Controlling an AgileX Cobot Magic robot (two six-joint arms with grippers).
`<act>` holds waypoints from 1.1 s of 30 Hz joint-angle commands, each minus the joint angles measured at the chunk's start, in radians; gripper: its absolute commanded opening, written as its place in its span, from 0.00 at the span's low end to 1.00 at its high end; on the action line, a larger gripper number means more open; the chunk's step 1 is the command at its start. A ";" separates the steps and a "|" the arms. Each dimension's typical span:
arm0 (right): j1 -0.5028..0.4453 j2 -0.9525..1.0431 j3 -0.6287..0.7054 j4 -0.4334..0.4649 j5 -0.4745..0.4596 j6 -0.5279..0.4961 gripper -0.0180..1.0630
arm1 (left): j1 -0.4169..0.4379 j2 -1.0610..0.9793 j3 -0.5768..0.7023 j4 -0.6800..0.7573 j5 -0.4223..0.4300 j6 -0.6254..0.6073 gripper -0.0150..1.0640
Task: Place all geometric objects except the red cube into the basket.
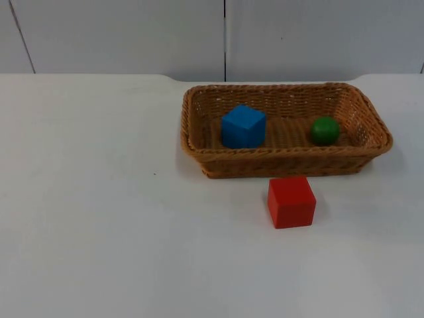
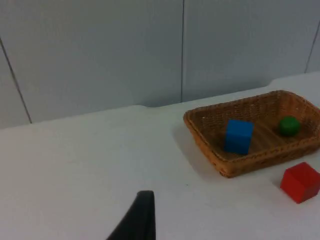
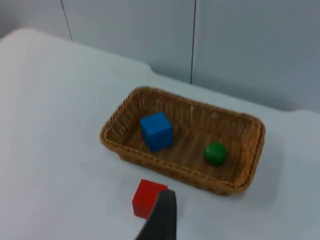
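From the top: one woven wicker basket [image 1: 286,163], rectangular with sloping walls, on the white table [image 1: 93,218]. Inside it are one blue cube [image 1: 243,126] toward nine o'clock and one green ball [image 1: 324,130] toward three. One red cube [image 1: 291,201], smooth and matte, sits on the table just beside the basket's front wall, at six o'clock of it.

From the left wrist: one black fingertip [image 2: 137,217] of the left gripper above bare table; whether its fingers are spread cannot be told. Basket, blue cube, ball and red cube lie well beyond.

From the right wrist: one black fingertip [image 3: 161,217] of the right gripper, beside the red cube; its state cannot be told either.
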 commanded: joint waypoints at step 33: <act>0.000 -0.530 0.328 -0.064 0.274 0.079 0.73 | 0.006 -0.117 0.135 0.299 0.167 -0.232 0.99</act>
